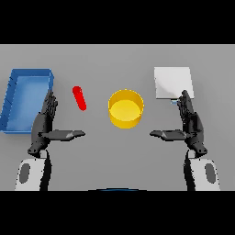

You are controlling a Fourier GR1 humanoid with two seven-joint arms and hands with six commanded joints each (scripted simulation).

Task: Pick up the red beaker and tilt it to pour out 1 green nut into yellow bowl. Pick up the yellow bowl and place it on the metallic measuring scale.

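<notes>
From the head view, the yellow bowl (125,108) sits mid-table, with the red beaker (79,98) to its left and the metallic scale (172,83) to its upper right. Flanking the bowl, the left hand (46,125) and right hand (189,124) rest with straight fingers and thumbs pointing inward, holding nothing. A blue tray (26,97) lies far left of the bowl.

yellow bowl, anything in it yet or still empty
Empty, as far as shows: the round yellow bowl stands upright on the grey table, its inside plain yellow, with no green nut visible.

No readable text, labels, brands, numbers or signs anywhere: none on the red beaker (79,98), yellow bowl (125,109), metallic measuring scale (172,82) or blue tray (18,81).
</notes>
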